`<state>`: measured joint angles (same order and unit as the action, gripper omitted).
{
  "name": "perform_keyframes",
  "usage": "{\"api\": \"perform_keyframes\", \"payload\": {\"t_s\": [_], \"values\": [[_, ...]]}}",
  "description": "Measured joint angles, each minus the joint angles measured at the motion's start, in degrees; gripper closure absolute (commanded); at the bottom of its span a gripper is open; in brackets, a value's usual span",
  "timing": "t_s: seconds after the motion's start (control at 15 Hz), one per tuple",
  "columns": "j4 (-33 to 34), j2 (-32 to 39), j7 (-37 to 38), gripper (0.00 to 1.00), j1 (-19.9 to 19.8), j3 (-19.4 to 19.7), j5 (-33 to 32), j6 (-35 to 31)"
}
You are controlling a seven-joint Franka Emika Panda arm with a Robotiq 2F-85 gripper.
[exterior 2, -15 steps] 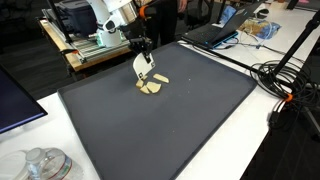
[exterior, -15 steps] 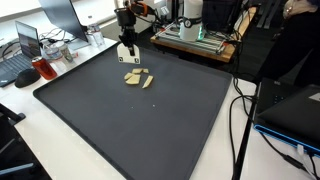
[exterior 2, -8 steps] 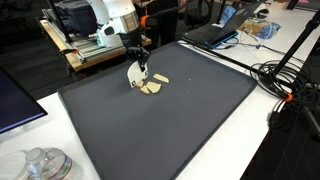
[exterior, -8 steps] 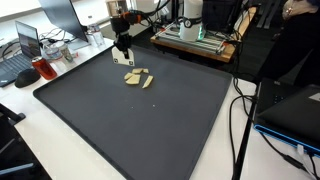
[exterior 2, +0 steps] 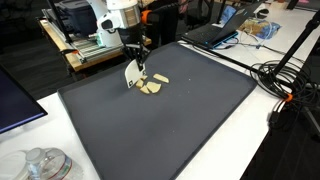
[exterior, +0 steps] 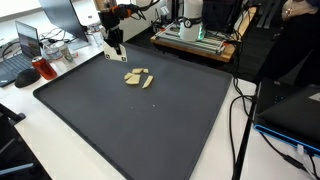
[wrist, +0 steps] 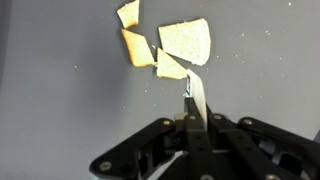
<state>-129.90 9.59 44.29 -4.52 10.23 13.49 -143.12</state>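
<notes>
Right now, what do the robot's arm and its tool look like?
The arm is white and built of rounded, chunky segments. The tool at its end is black. In the wrist view it is made of flat bars joined by round pins, narrowing from a wide base to two slim fingers. No markings are readable on it, and no cable can be made out for sure.

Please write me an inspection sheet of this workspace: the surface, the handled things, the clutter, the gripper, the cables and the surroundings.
Surface: black mat on a white table.
Job's things: tan flat pieces clustered on the mat; one pale flat piece held close to the cluster.
Clutter: red mug and laptop beside the mat.
Grippers: gripper shut on the pale flat piece.
Cables: black cables on the table beside the mat.
Surroundings: machine on a bench behind the mat.
</notes>
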Motion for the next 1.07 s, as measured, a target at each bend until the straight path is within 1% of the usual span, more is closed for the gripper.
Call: {"api": "perform_keyframes", "payload": {"t_s": [0.33,0.73,1.07], "values": [[1.3,0.1,1.7,0.99,0.0,0.7,-4.1,4.8],[1.1,-0.1,4.2,0.99,0.5,0.5,-9.4,5.0],[1.2,0.1,5.7,0.99,3.0,-1.1,-14.3,5.0]]}}
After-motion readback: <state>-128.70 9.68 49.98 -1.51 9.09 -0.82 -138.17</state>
